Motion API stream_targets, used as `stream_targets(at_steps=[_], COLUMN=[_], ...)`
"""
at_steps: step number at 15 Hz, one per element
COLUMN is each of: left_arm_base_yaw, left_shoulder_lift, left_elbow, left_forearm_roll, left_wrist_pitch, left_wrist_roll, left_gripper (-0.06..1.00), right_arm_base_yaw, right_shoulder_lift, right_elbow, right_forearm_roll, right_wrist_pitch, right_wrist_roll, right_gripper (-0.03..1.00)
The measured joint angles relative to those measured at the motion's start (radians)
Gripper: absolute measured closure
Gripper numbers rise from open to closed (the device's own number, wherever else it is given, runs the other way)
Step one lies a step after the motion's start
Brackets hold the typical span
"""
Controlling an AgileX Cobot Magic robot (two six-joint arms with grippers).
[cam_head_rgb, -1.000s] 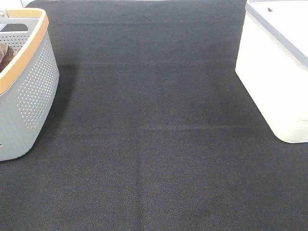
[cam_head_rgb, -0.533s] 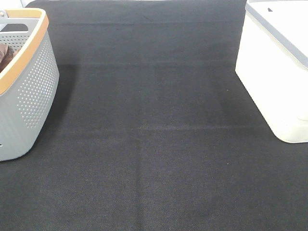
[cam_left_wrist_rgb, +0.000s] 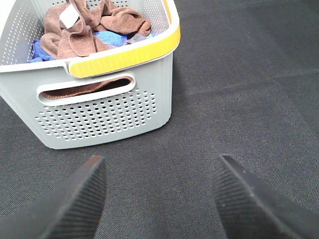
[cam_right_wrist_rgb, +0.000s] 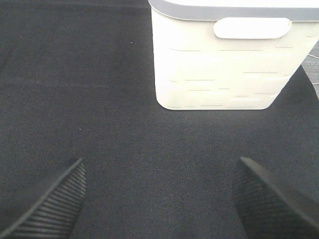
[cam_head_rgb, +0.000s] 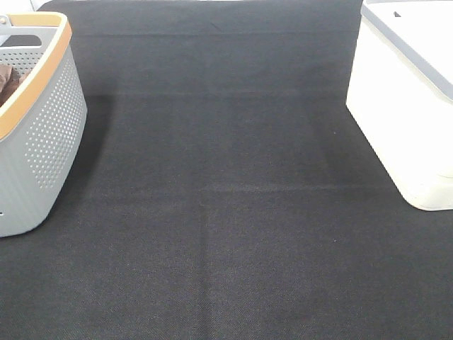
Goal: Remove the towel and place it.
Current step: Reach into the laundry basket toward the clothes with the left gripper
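Nothing has moved in the exterior high view over the last second: the grey basket [cam_head_rgb: 44, 134] sits at the left edge of the frame, the white bin [cam_head_rgb: 403, 113] at the upper right, and the black mat [cam_head_rgb: 226, 227] lies bare between them, with neither arm reaching into that view. I take this to mean the task has not really begun and the reach into the basket is still ahead of me. In the left wrist view the left gripper [cam_left_wrist_rgb: 158, 172] hangs just short of the basket's near wall, its jaws spread wide with only mat between them. The towel [cam_left_wrist_rgb: 75, 37] lies bunched inside the basket on top of a blue cloth [cam_left_wrist_rgb: 113, 38], its white tag [cam_left_wrist_rgb: 69, 19] turned up. A brown edge also shows through the handle slot, though I cannot tell whether it belongs to the same cloth. The dark brown scrap at the basket's rim in the exterior view is too small to identify. The right gripper [cam_right_wrist_rgb: 159, 169] faces the white bin, well apart from it, jaws likewise wide and holding nothing. The tag is blank at this size, and I can read no brand or writing on the basket or the bin.
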Motion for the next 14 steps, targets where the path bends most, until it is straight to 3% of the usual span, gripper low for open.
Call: stream_targets(at_steps=[14], left_arm_base_yaw=[0.0], left_shoulder_lift=[0.0], left_elbow=[0.0], left_forearm_roll=[0.0], left_wrist_pitch=[0.0], left_wrist_roll=[0.0], left_gripper=[0.34], right_arm_base_yaw=[0.0], right_shoulder_lift=[0.0], right_elbow=[0.0], right_forearm_roll=[0.0], right_wrist_pitch=[0.0], right_wrist_roll=[0.0], right_gripper=[0.2])
